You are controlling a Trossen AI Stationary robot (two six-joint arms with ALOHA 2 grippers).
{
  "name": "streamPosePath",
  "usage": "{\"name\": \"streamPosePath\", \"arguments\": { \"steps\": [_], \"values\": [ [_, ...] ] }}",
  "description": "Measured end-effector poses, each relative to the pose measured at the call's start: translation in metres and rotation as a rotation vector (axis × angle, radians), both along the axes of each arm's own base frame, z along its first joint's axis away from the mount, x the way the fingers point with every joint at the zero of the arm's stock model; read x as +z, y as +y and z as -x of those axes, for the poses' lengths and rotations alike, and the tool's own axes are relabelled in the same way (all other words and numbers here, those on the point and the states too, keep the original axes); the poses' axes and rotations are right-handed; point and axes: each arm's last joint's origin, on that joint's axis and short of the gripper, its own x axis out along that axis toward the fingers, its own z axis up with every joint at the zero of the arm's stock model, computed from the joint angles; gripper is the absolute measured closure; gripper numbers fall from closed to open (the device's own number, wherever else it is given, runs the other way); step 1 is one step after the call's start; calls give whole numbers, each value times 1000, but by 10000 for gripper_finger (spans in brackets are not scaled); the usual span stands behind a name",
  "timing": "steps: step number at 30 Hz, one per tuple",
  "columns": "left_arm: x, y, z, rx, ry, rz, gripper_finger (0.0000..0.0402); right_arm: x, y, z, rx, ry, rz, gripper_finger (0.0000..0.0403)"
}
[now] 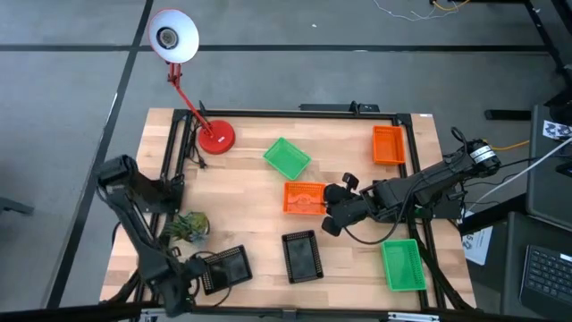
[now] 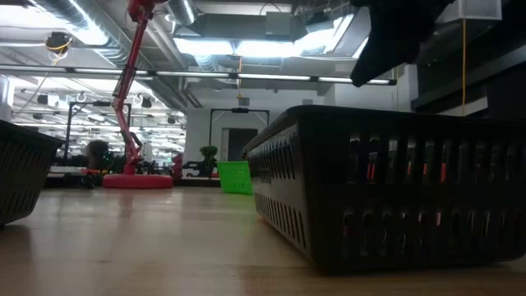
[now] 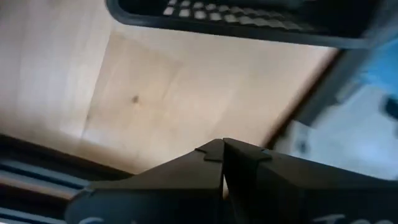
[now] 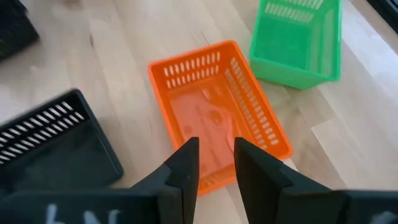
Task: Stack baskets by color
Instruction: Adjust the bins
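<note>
Six baskets lie on the wooden table: orange ones at centre (image 1: 304,197) and far right (image 1: 387,145), green ones at the far middle (image 1: 287,157) and near right (image 1: 403,265), black ones at near centre (image 1: 302,256) and near left (image 1: 225,266). My right gripper (image 4: 214,158) hangs open over the central orange basket (image 4: 217,112), above its end wall nearest the arm, touching nothing. My left gripper (image 3: 222,155) is shut and empty, pointing down at bare wood by the table's near left edge, just beside the near-left black basket (image 3: 249,15).
A red lamp base (image 1: 215,136) stands at the far left, its arm and white head (image 1: 172,36) reaching beyond the table. A small green plant (image 1: 186,225) sits at the left, between the left arm and the black basket. A black frame borders the table.
</note>
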Motion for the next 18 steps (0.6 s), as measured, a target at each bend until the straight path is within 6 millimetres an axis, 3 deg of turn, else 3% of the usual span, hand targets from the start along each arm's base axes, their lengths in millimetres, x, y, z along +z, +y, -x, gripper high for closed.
{"name": "streamPosePath", "arguments": {
  "steps": [3,5,8,10,13,18],
  "values": [
    [-23,1,-13,-40,6,-90,401,1,1,-1,3,-15,-11,303],
    [-28,9,-28,-55,-134,-196,401,1,1,-1,3,-15,-14,303],
    [-18,27,-58,-28,-401,-369,401,1,1,-1,-4,-14,-47,303],
    [-9,37,-77,-35,-471,-433,401,0,2,-1,5,-8,-67,303],
    [4,40,-90,-126,-433,-405,401,0,3,-1,24,7,-100,303],
    [25,34,-91,-239,-329,-306,401,-1,4,0,53,35,-129,303]
  ]
}}
